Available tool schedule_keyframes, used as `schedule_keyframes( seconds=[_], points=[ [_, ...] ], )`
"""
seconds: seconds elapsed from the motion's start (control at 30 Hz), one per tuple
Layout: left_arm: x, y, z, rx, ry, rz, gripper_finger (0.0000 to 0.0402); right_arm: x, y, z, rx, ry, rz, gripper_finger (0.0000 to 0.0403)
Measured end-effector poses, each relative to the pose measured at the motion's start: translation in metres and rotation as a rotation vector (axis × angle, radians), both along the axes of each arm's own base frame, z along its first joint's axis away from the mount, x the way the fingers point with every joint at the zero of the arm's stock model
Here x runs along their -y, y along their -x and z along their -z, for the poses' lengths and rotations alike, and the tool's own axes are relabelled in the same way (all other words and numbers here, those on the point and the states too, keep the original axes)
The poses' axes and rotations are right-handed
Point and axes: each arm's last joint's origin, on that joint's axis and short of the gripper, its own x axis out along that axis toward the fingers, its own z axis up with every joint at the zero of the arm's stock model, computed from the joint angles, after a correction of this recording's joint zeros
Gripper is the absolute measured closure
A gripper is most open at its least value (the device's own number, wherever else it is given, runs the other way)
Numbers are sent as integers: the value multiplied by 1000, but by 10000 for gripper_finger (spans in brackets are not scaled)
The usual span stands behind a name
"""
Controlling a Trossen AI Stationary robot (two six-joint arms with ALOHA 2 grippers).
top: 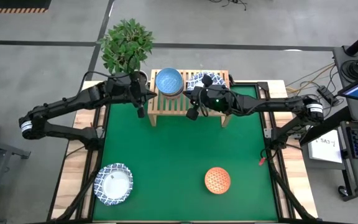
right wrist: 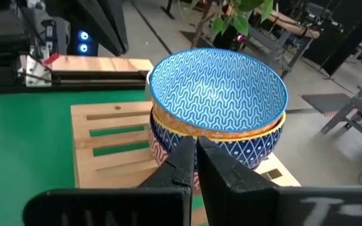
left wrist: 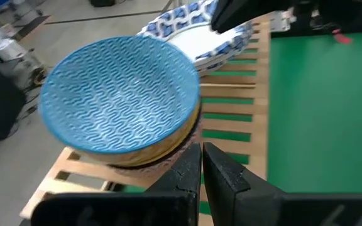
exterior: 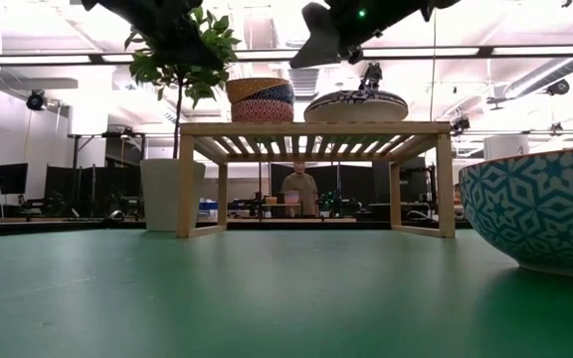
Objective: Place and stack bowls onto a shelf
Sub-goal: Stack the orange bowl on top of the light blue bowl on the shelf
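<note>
- The shelf [top: 188,94] stands at the middle of the surface's [top: 185,152] far edge.
- On its left half sits a stack of small bowls, the light blue bowl [top: 169,81] on top; wide patterned bowls [top: 199,79] lie on its right half.
- Left tool [top: 141,112], fingers closed and empty, hangs by the shelf's left end.
- Right tool [top: 192,114], closed and empty, hangs over the shelf's front.
- A wide bowl [top: 113,184] sits near the front-left corner, an orange-red bowl [top: 217,180] toward the front right.

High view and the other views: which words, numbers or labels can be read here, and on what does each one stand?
"T": white lettering on the right gripper body, right wrist view; the rest is cut off and unreadable.
White sheet at the right of the high view: dark handwriting, too blurred to read.
Stacked bowls and shelf: patterns only, no text.
</note>
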Motion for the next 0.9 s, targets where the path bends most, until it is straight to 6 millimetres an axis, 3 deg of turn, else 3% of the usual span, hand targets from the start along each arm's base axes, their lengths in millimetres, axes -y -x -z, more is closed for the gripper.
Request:
schedule_keyframes(
  seconds=[0.43,0.9],
  points=[
    [-2,0,1,-28,-44,-55,402,3,4,23,44,5,61,394],
    [-2,0,1,-36,-73,-41,402,13,5,19,59,9,90,394]
  ],
)
